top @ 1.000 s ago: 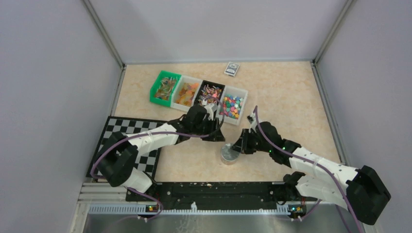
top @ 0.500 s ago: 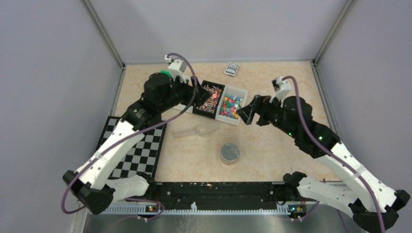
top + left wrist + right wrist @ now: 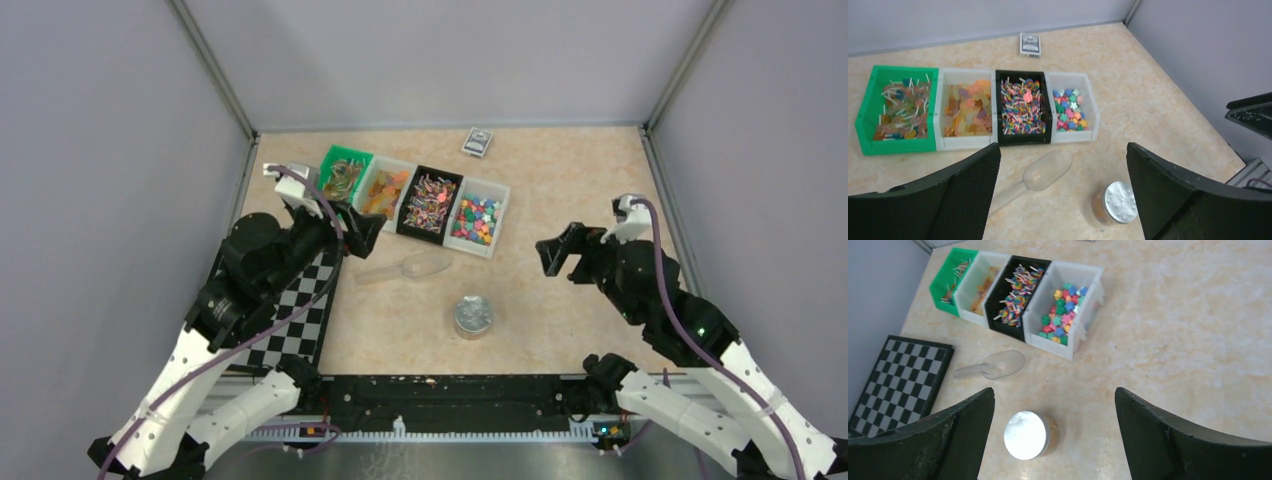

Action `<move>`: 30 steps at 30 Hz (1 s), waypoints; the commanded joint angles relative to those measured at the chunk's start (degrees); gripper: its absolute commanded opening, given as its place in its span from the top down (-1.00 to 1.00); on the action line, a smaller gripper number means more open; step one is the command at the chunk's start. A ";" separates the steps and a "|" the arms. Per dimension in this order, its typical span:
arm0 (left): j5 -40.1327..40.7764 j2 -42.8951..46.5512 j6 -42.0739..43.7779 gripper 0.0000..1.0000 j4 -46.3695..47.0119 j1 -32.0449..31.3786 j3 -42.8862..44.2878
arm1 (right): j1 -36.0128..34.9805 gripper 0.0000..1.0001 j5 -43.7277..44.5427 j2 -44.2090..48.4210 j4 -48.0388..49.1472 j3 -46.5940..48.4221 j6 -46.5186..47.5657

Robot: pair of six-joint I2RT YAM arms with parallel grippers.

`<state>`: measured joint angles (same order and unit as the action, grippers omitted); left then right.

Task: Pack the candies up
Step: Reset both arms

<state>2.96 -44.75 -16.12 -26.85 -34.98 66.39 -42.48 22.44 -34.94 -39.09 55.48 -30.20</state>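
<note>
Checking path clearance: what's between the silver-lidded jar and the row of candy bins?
Only the clear scoop, nearer the bins than the jar. The top view shows it best.

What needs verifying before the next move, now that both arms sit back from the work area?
1. Left gripper open, nothing between its fingers: ok.
2. Right gripper open, nothing held: ok.
3. Silver lid covers the jar, which stands upright: ok. Whether the lid is tight: cannot tell.
4. Scoop lies on the table apart from both grippers: ok. It is empty: ok.
5. Four bins stand in a row with the candies inside: ok.
</note>
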 commanded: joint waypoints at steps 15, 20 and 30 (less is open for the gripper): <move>-5.54 12.75 -3.84 -0.97 4.64 -0.14 -17.38 | 0.35 -0.79 5.76 11.03 1.30 -6.40 0.60; -5.51 13.00 -3.74 -0.97 4.13 -0.11 -17.50 | 0.29 -0.79 6.82 10.92 0.98 -6.28 0.26; -5.41 13.16 -3.48 -0.97 4.57 -0.14 -18.18 | 0.31 -0.79 7.40 11.06 0.03 -6.44 -0.52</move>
<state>-2.09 -32.34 -19.46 -25.23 -34.98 48.88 -42.48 28.58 -24.27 -39.33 48.99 -30.04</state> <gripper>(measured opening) 0.987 0.895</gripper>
